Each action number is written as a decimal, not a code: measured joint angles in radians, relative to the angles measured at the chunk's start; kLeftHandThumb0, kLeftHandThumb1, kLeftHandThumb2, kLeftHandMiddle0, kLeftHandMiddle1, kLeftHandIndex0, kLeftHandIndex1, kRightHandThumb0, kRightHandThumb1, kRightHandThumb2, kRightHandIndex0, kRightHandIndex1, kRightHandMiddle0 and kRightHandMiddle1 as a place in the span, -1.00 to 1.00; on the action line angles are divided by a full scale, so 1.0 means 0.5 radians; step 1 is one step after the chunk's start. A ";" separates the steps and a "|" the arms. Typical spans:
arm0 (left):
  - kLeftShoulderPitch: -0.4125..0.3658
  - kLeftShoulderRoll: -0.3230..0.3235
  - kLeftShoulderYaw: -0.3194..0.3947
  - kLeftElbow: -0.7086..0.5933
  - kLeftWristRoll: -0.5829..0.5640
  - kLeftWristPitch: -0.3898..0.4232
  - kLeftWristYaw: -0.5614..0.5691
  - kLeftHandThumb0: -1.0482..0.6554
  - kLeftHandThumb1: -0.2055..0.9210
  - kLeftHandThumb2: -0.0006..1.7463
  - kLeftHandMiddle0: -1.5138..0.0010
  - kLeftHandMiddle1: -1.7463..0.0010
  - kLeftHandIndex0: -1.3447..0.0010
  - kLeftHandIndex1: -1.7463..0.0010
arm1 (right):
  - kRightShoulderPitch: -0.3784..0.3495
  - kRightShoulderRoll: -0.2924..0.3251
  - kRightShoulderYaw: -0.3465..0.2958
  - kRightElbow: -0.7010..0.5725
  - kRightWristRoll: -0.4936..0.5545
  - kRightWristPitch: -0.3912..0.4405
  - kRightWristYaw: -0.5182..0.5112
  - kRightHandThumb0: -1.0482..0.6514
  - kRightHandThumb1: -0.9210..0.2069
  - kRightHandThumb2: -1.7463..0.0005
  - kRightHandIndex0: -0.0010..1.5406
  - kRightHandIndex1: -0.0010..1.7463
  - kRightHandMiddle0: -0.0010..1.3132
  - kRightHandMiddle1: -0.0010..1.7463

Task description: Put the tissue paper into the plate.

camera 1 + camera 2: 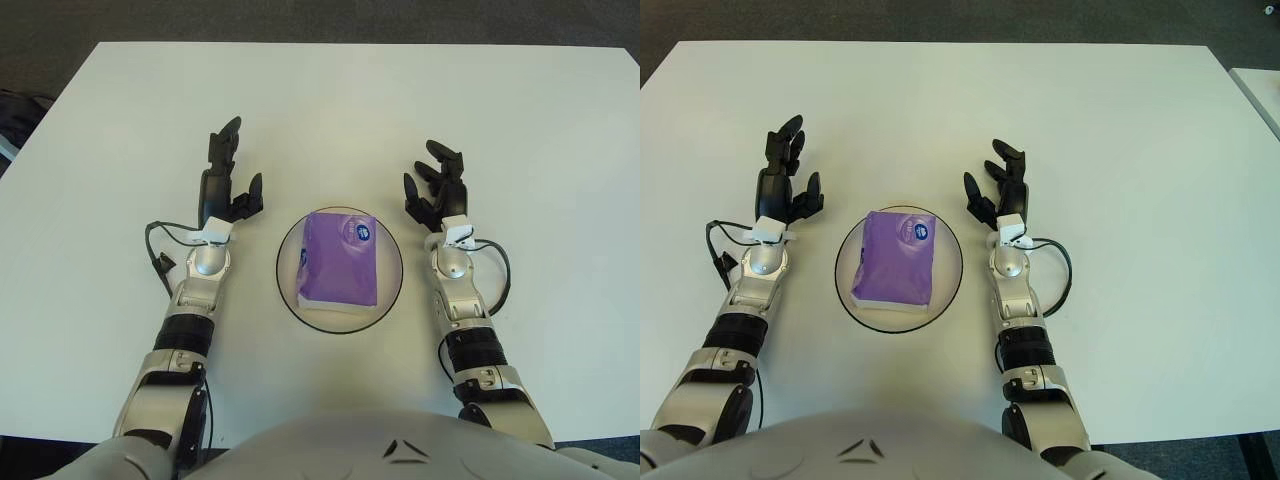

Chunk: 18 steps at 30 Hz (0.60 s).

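purple tissue pack (pixel 340 261) sits flat inside the round plate (pixel 286 262) near the middle of the white tabletop (pixel 350 110). left hand (pixel 225 183) is just left of the plate, fingers spread and holding nothing. right hand (pixel 436 187) is just right of it, also apart and empty.

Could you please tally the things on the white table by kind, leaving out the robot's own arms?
Tissue pack, purple, lying in the plate: 1
Plate, round with a dark rim: 1
Total: 2
Both the left hand and the right hand hold nothing.
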 measured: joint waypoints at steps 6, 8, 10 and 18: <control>0.132 -0.034 -0.004 -0.144 -0.047 0.070 -0.050 -0.47 1.00 -0.20 0.43 0.87 1.00 0.13 | 0.015 0.001 0.003 -0.010 0.000 0.012 0.001 -0.48 -0.87 0.43 -0.64 -0.41 -1.00 -0.03; 0.170 -0.045 -0.004 -0.184 -0.063 0.097 -0.060 -0.47 1.00 -0.20 0.43 0.86 1.00 0.12 | 0.019 0.001 0.004 -0.014 0.000 0.019 0.001 -0.48 -0.88 0.43 -0.64 -0.41 -1.00 -0.03; 0.206 -0.058 -0.004 -0.223 -0.069 0.123 -0.068 -0.47 1.00 -0.20 0.42 0.85 1.00 0.11 | 0.022 0.001 0.004 -0.018 0.000 0.025 0.001 -0.48 -0.88 0.43 -0.64 -0.41 -1.00 -0.03; 0.390 -0.142 -0.021 -0.437 -0.139 0.279 -0.104 -0.45 1.00 -0.19 0.40 0.83 1.00 0.09 | 0.035 0.002 0.003 -0.039 0.001 0.035 0.003 -0.43 -0.86 0.44 -0.63 -0.41 -1.00 -0.03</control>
